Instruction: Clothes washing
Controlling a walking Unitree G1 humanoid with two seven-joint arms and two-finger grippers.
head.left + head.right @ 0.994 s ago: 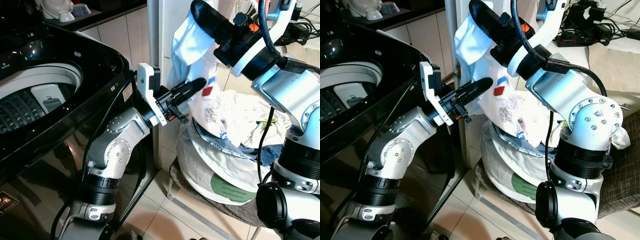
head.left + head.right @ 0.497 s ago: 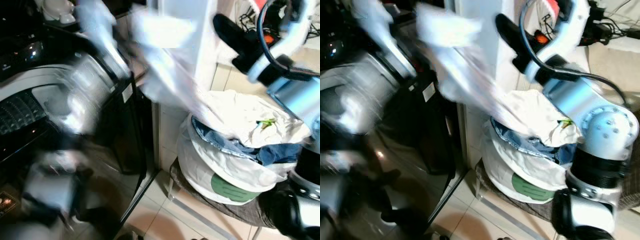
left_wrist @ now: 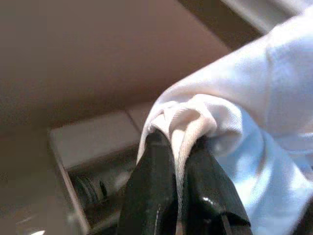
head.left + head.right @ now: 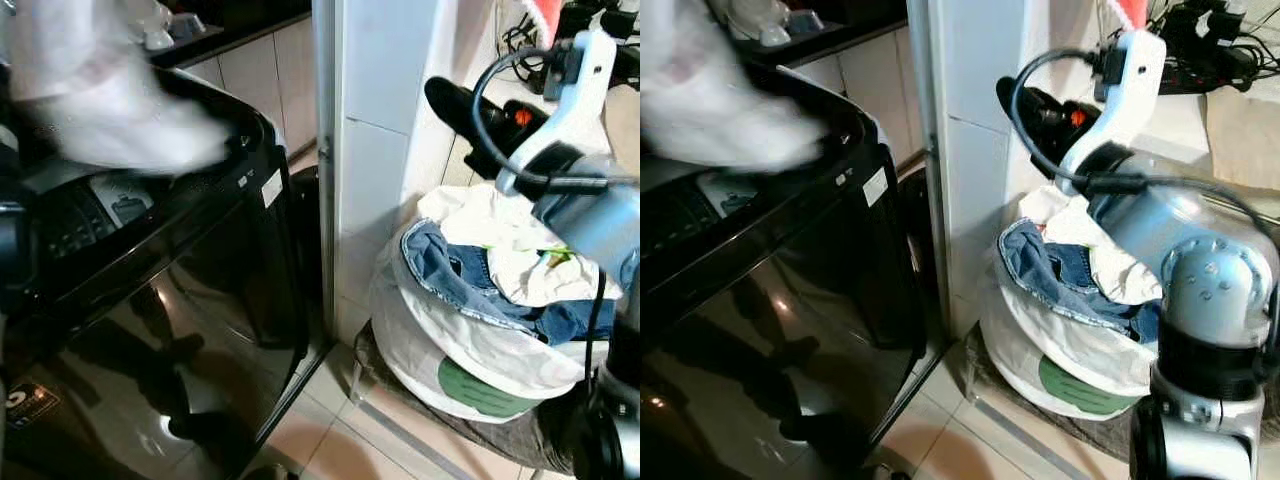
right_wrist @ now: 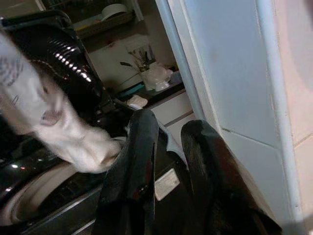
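One white garment (image 4: 110,110) hangs blurred over the open top of the black washing machine (image 4: 200,260).
Its fabric is pinched tight between the fingers of the left gripper (image 3: 178,161). The right gripper (image 5: 166,161), fingers parted and holding nothing, is raised above the laundry bag (image 4: 470,350), which holds jeans (image 4: 450,280) and pale clothes beside the white pillar (image 4: 375,130).

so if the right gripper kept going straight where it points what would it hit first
Probably the white pillar: the right gripper aims towards it. Depth is hard to judge.
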